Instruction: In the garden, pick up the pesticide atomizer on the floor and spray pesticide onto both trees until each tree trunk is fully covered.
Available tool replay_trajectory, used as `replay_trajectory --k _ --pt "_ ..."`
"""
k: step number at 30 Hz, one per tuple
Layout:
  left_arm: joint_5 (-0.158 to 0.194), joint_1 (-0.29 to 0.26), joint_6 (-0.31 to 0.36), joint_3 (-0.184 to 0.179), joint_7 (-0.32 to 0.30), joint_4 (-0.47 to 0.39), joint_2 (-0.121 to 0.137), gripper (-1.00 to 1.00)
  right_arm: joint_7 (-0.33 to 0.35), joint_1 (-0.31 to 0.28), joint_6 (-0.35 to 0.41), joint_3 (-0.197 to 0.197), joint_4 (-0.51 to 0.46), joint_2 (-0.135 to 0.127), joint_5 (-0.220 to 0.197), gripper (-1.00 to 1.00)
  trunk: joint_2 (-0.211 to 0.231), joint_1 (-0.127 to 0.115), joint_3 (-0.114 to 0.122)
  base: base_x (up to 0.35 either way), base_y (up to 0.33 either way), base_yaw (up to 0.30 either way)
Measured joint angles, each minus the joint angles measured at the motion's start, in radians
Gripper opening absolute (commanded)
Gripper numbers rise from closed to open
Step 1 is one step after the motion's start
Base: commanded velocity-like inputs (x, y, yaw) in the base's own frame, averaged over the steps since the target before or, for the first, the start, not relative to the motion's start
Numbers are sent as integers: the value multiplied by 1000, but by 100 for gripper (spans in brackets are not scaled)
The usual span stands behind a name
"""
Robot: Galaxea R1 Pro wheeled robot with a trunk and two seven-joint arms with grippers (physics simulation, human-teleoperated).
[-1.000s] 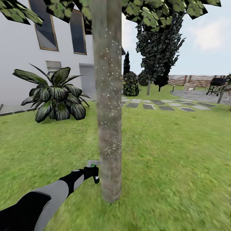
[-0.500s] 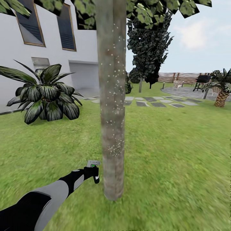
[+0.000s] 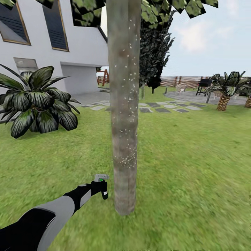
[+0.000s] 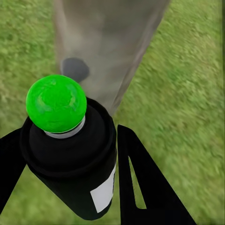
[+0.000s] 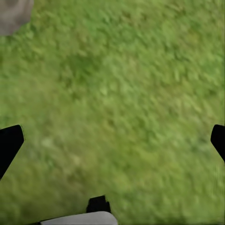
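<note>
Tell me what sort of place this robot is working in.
A house's back garden, most likely: grass lawn all around, a tree trunk dotted with white specks, a white house wall, a wooden fence and a grill on a paved patio.

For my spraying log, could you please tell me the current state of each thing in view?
Left gripper: shut on the pesticide atomizer, close beside the trunk.
Pesticide atomizer: held, green dot on top.
Tree trunk: upright, speckled with white pesticide.
Right gripper: open, nothing between its fingers, over grass.
</note>
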Motion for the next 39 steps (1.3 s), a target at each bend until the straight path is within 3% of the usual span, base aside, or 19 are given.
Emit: replay_trajectory --k 39 --pt "0 0 0 0 0 1 0 -100 0 6 0 1 0 2 0 100 0 0 -47 0 350 -216"
